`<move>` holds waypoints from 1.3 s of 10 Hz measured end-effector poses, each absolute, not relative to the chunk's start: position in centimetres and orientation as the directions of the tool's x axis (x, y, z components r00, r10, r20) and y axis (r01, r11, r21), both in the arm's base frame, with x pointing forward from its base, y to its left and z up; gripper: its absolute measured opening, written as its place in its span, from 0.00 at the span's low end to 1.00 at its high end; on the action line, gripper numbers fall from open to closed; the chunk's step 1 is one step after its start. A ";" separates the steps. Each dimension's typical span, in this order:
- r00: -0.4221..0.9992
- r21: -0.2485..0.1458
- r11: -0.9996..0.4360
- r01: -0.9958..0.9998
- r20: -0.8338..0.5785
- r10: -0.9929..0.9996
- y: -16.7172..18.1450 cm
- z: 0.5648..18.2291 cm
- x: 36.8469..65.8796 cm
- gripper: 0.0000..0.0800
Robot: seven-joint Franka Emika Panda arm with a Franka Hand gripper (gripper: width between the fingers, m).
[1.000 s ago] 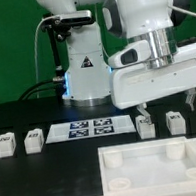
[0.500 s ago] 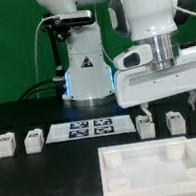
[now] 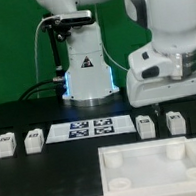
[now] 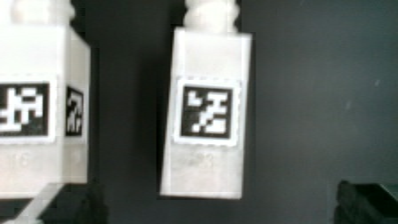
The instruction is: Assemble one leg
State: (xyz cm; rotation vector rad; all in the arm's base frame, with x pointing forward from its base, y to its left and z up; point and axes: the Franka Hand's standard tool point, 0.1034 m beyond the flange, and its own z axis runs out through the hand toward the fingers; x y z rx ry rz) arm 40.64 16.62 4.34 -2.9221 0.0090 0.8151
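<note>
Exterior view. Found the gripper [image 3: 183,102] hanging low over the two blocks on the exterior view's right, spread wide, holding nothing. Took the leg [image 3: 174,123] as the target: last in the row, resting on the black table [image 3: 36,170], near the neighbour leg [image 3: 145,127] and behind the white top [image 3: 156,164]. Looked stubby from here, so judged its long axis to run in depth, toward or away from the camera.

Wrist view. Showed the leg lying flat, tag face up toward the lens, a narrower peg at one end. Caught the dark fingertips [image 4: 370,202] at either side of the long axis, well clear of both flanks, so closing would go across the narrow width. Best done, by judgement: descend straight with the leg centred, keep the near finger out of the neighbour leg, clamp mid-length on the long flanks, and leave the peg end free.
</note>
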 end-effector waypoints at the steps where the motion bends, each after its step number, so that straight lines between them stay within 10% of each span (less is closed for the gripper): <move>1: 0.805 -0.099 -0.994 -0.038 -0.592 0.028 16.6 4.1 40.4 0.81; 12: 0.678 -0.091 -0.995 -0.030 -0.733 0.046 17.1 0.8 38.0 0.81; 13: 0.678 -0.091 -0.995 -0.030 -0.733 0.046 17.1 0.8 38.0 0.69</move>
